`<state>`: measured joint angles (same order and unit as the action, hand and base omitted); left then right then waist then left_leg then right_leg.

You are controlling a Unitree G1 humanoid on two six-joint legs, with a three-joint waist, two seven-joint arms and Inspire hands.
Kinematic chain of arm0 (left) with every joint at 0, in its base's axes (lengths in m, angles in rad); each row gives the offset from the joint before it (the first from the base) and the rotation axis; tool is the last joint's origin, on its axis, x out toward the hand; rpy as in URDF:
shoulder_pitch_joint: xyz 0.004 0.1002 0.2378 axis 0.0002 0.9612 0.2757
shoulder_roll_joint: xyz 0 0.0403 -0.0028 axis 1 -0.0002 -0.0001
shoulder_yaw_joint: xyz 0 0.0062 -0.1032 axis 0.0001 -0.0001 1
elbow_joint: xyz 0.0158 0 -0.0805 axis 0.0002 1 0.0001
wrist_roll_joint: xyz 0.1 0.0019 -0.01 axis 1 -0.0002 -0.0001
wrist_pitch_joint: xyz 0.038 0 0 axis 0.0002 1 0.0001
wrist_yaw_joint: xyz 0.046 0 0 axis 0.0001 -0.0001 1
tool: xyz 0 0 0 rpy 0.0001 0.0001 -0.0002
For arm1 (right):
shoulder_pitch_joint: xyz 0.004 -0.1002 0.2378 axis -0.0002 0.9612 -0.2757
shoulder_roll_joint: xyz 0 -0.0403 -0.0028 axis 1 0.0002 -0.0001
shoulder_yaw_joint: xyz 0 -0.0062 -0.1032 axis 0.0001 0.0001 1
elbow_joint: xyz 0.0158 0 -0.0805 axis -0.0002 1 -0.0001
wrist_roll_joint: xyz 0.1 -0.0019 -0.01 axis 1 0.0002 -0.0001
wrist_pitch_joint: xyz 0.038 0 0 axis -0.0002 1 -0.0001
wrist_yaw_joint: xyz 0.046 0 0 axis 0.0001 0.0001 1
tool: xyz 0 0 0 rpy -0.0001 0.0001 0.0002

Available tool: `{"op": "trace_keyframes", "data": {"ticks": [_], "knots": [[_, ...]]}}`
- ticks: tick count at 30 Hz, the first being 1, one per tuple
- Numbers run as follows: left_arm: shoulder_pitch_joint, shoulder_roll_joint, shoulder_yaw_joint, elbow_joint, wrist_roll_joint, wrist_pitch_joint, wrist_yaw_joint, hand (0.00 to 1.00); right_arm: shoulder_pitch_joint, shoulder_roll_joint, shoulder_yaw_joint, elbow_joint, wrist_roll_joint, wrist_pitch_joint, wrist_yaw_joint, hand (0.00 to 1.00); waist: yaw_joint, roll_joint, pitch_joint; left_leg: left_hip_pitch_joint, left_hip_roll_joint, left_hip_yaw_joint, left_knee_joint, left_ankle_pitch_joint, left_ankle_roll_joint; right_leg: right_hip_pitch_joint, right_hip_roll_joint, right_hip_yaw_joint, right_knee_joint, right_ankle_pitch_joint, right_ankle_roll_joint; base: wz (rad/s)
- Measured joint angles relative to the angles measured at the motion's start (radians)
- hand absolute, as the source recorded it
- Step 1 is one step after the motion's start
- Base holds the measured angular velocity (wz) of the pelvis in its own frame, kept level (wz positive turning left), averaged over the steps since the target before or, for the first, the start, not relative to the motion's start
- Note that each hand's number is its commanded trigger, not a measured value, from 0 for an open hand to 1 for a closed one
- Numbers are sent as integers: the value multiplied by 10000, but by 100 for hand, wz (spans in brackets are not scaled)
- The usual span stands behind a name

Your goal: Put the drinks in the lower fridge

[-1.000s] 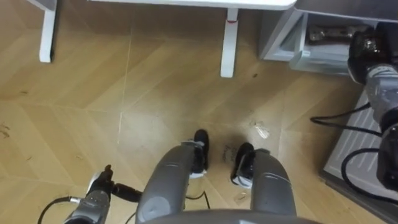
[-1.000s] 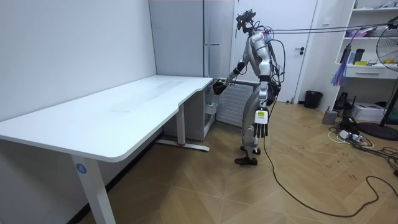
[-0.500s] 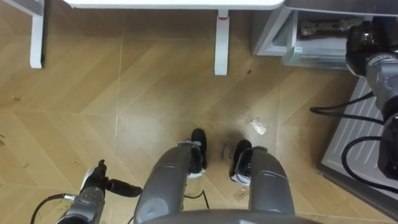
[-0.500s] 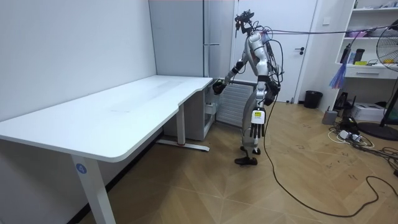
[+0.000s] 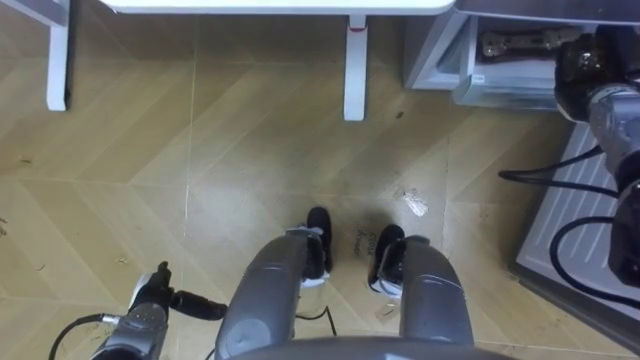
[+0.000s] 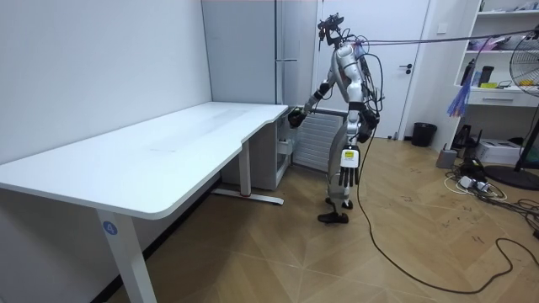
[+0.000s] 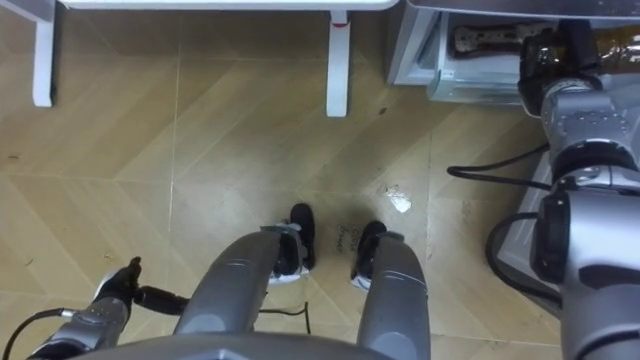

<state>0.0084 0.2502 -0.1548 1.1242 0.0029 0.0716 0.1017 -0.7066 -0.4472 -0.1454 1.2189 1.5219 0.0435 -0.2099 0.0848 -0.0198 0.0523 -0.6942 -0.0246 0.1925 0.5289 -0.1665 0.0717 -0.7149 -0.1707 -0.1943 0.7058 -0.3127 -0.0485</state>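
Reach toward open lower fridge drawer

Standing on pale herringbone wooden floor (image 5: pixel 200 150), at far end of long white desk (image 6: pixel 168 147), facing tall grey fridge (image 6: pixel 295 42). Stretched forward, far right, right hand (image 7: pixel 545 55) at pale open drawer (image 5: pixel 495 92) low in that fridge; curled, most likely round something. Hanging at the side, left hand (image 6: pixel 348 175), straight and relaxed, holding nothing. No drink plainly made out: possibly 1 in amber-brown shape (image 7: pixel 615 45) just right of right hand, unconfirmed. Judged step: delivery at the compartment. Next: set any held drink inside, clear of dark flat item (image 5: pixel 515 42) lying in the drawer, then withdraw without catching the drawer's rim.
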Motion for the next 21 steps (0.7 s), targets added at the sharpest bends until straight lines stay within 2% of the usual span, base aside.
{"op": "trace_keyframes", "data": {"ticks": [5,11,14,21], "knots": [[-15,-8,-287,53,-111,106,-70,0,0,0,322,0,24,-5,37,100,175,8,-1,18,126,57,-42,-1,-4,58,130,-6,-177,109,-35,-6],[-226,-30,-821,-7,-116,171,-70,0,0,1,544,0,110,5,179,100,470,54,15,21,148,89,-56,0,-8,61,127,-33,-182,113,-44,-1],[-228,-48,-873,-22,-140,171,-71,0,-1,1,646,-4,203,6,210,100,569,60,13,16,148,94,-77,0,-8,64,120,-59,-203,114,-43,1],[-190,-62,-1067,-18,-1096,171,78,0,-134,0,858,-17,240,5,491,100,800,284,26,-105,110,-3,-57,0,-7,25,111,-134,-196,100,-11,6]]}}
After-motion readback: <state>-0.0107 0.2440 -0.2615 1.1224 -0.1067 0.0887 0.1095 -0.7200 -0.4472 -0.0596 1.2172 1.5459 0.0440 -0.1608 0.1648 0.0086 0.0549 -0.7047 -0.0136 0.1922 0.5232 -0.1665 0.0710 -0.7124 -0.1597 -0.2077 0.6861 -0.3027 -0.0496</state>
